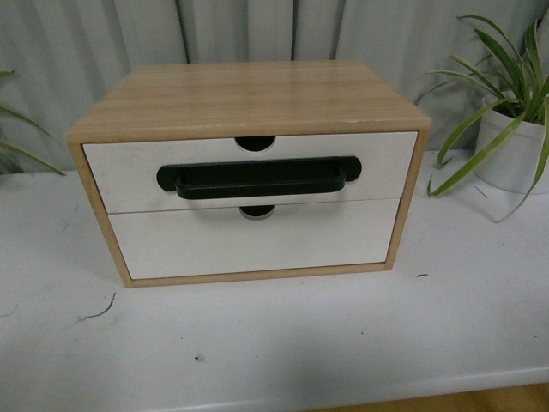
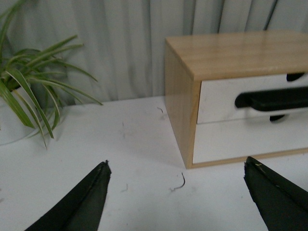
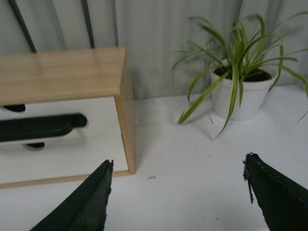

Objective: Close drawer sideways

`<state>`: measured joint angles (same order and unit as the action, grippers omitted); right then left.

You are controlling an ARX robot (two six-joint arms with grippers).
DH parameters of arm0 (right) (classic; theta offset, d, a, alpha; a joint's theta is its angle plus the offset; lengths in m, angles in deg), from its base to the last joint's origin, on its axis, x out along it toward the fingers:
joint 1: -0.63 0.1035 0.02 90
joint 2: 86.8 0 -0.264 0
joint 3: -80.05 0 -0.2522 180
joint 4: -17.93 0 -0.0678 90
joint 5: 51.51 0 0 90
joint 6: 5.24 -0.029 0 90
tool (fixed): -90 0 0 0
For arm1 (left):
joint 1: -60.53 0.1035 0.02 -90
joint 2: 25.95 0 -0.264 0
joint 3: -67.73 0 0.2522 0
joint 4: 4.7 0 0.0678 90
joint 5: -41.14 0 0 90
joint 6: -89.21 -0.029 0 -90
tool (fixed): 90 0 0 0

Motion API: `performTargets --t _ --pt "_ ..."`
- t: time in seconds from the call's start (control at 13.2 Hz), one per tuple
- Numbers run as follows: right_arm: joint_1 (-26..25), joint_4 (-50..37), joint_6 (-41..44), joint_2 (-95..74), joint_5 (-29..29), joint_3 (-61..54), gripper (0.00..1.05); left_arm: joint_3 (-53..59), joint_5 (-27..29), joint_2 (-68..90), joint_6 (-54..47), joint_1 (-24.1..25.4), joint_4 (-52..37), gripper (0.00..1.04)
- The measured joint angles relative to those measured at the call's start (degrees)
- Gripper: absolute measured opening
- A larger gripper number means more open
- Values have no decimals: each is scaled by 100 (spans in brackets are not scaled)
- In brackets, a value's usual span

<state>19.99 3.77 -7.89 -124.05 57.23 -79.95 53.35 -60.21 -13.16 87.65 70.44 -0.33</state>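
Note:
The drawer (image 1: 120, 167) is the upper one in a light wood cabinet (image 1: 249, 94). It has a white front, a wide black bar handle (image 1: 257, 180) and a half-round notch in its top edge. Its front looks level with the cabinet's front edge, and none of its inside shows. Neither arm shows in the front view. My left gripper (image 2: 176, 163) is open and empty over the table, left of the cabinet and in front of it; the drawer (image 2: 216, 98) lies ahead. My right gripper (image 3: 178, 160) is open and empty to the cabinet's right, with the drawer (image 3: 96, 108) ahead.
A plain white drawer front (image 1: 249, 240) without a handle sits below. The cabinet stands on a white table (image 1: 283, 343). A potted plant (image 1: 515, 146) stands at the right, another plant (image 2: 29, 96) at the left. A curtain hangs behind.

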Motion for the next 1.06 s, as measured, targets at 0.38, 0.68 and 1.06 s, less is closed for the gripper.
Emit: performTargets --t 0.38,0.68,1.06 --pt "-839 413 227 1034 -765 -354 30 -22 1038 -1220 118 -1047 841 34" --pt "-1797 911 260 1860 -1757 -557 2 -4 1139 -1228 140 -992 964 2" --pt "-1937 1635 258 2564 -1862 -557 2 -4 1139 -1228 140 -992 960 2"
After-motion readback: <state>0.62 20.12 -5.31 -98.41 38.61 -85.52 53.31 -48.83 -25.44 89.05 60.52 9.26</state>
